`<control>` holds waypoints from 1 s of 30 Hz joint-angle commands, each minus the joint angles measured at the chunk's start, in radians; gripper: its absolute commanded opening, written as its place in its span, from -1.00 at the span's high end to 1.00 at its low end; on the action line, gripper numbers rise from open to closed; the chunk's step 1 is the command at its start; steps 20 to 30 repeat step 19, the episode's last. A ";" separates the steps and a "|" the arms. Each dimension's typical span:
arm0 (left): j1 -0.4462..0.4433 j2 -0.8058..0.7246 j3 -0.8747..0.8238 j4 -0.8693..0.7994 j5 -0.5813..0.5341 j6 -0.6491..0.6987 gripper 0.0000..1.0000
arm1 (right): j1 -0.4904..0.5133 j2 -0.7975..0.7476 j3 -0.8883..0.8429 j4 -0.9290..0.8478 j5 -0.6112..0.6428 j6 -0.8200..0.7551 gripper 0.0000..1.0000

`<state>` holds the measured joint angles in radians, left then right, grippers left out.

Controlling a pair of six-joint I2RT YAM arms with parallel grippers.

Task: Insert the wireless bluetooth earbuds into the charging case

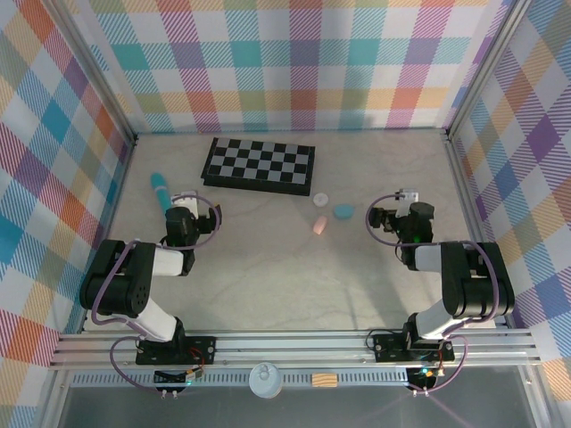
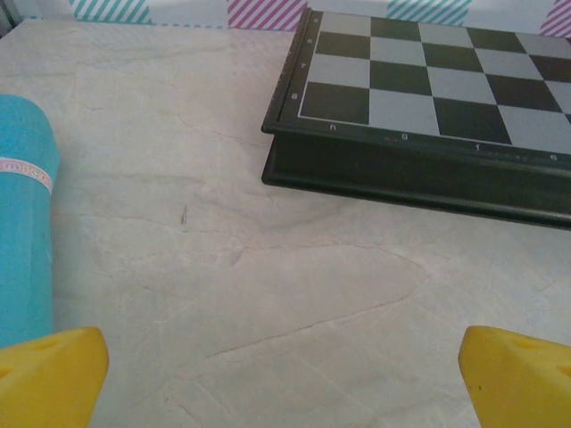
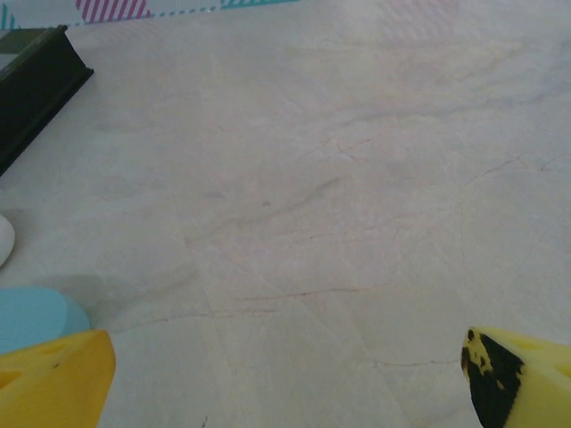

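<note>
chessboard: far middle of tabletop | stick: left of chessboard, just left of left jaws | far case: before chessboard's right corner | right case: beside it, left of right jaws | near case: before both

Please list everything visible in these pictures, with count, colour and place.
chessboard: one, black and grey, back centre
stick: one, teal, left of the chessboard
white pebble: one, white, by the chessboard's front right corner
blue pebble: one, light blue, right of the white one
pink pebble: one, pale pink, nearer than the white one
table: one, pale marble
walls: three, checked in many colours
arms: two, black and white, near edge
left tool: one, yellow fingertips, open, beside the stick
right tool: one, yellow fingertips, open, beside the blue pebble
</note>
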<state>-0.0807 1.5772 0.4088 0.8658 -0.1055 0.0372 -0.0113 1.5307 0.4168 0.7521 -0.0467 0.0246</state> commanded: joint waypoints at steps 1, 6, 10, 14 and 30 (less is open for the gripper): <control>0.008 0.002 0.010 -0.017 -0.005 -0.006 -0.99 | -0.006 0.004 0.007 0.052 -0.022 -0.005 -0.98; 0.008 0.002 0.007 -0.016 -0.005 -0.007 -0.99 | -0.005 0.005 0.007 0.053 -0.021 -0.005 -0.98; 0.008 0.003 0.009 -0.017 -0.005 -0.005 -0.99 | -0.005 0.005 0.007 0.053 -0.022 -0.005 -0.98; 0.008 0.004 0.010 -0.019 -0.005 -0.006 -0.99 | -0.005 0.005 0.007 0.053 -0.022 -0.006 -0.98; 0.008 0.002 0.008 -0.016 -0.006 -0.007 -0.99 | -0.006 0.003 -0.002 0.065 -0.022 -0.005 -0.98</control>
